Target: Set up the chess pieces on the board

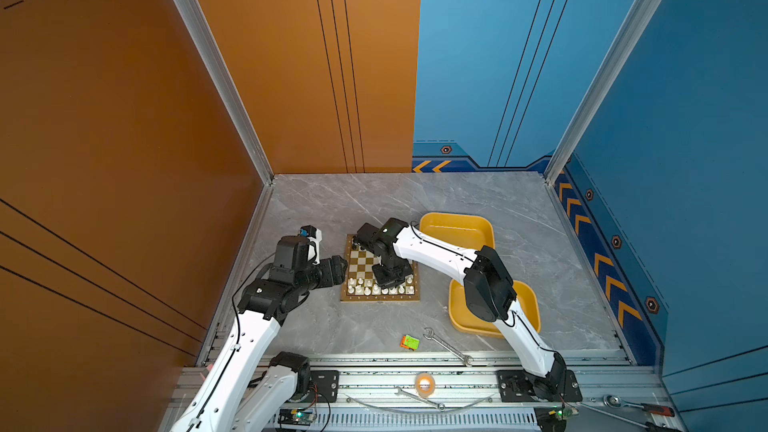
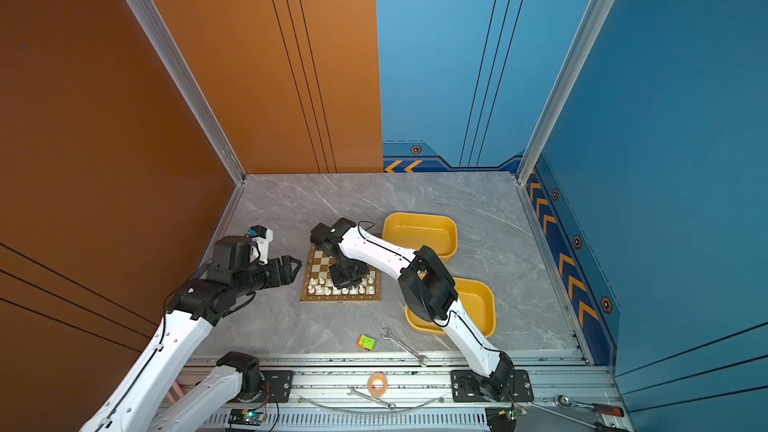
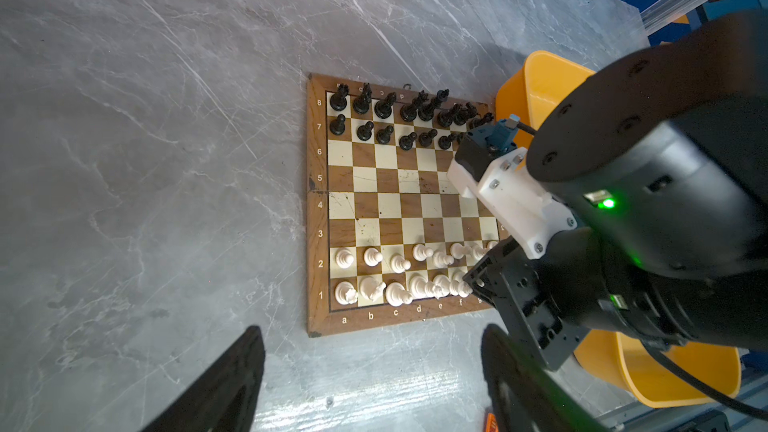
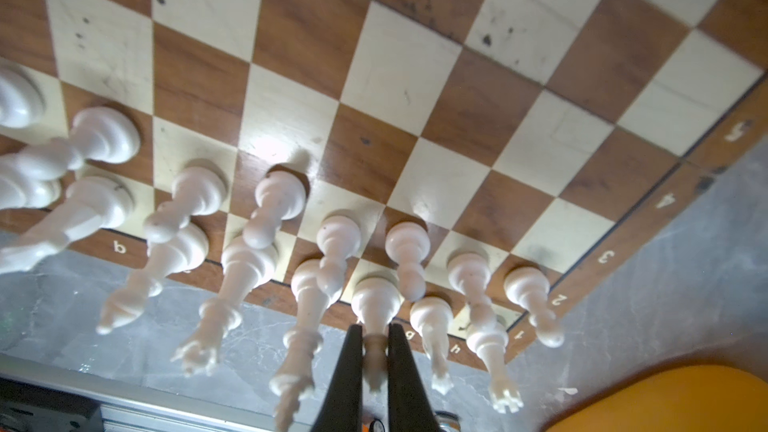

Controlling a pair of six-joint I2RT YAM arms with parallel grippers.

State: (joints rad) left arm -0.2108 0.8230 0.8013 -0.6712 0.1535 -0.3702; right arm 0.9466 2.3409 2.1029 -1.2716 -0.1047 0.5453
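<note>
White piece (image 4: 376, 299) on the board (image 3: 318, 218) is pinched by the right claw (image 4: 374, 330). The left claw (image 2: 293, 265) is spread wide, empty.

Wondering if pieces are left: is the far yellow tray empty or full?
Empty: the far yellow tray shows only bare yellow floor in both top views.

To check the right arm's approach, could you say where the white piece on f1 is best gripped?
Grip the white piece by its slim upper stem, straight down from above, as the right gripper does: it stands upright with close neighbours on both sides, so only vertical entry likely fits.
</note>
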